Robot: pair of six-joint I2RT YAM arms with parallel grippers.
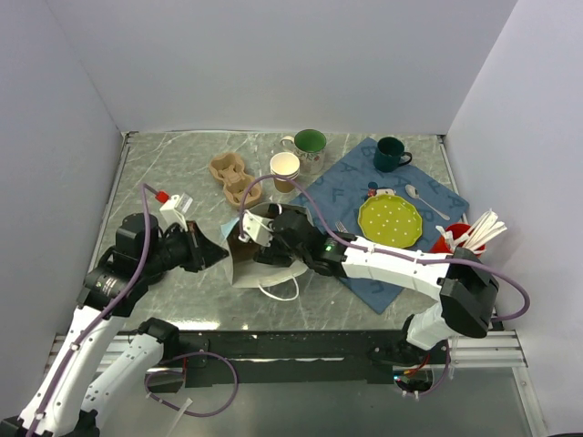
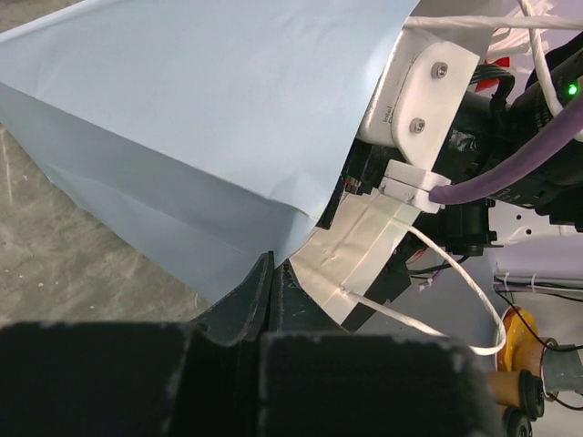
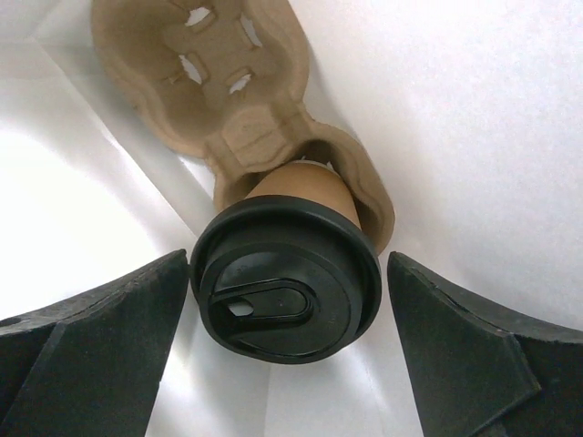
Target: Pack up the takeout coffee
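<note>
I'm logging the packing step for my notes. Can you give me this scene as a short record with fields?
coffee: takeout coffee, black lid on, seated in one slot of the pulp carrier
carrier: inside the white paper bag, other slot empty
right claw: open, fingers either side of the lid
left claw: shut on the bag's edge

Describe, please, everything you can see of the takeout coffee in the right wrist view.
The takeout coffee is a brown kraft paper cup capped with a round black plastic lid that has a raised oval sip tab. It sits in one pocket of a moulded pulp carrier inside the white bag. The open right gripper flanks the lid.
</note>
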